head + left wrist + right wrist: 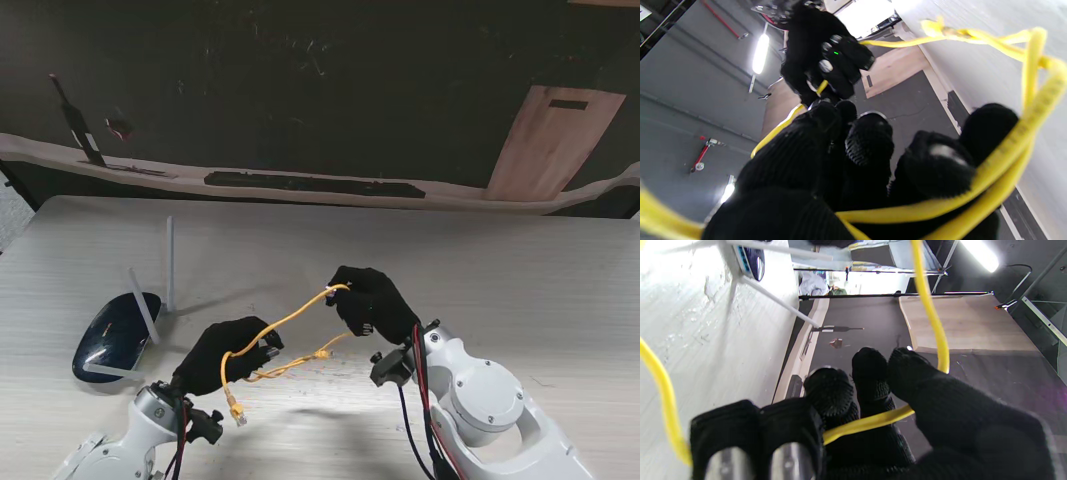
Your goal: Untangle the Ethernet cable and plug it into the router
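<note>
Stand view: both hands, left hand [225,357] and right hand [371,301], grip cable [285,322], still looped; plug [237,412] dangles unplugged; router [115,333] at 9 o'clock.

Two white arms rising from the near corners, both hands in black gloves, raised off the table and close together near the middle. Left hand [228,357] [840,173] curled shut on the cable [285,325], fingers [870,143] bunched around yellow strands. Right hand [372,303] [873,413] a little farther from me and to the right, fingers [870,373] bent, thumb pressed toward them, pinching the same cable.
</note>
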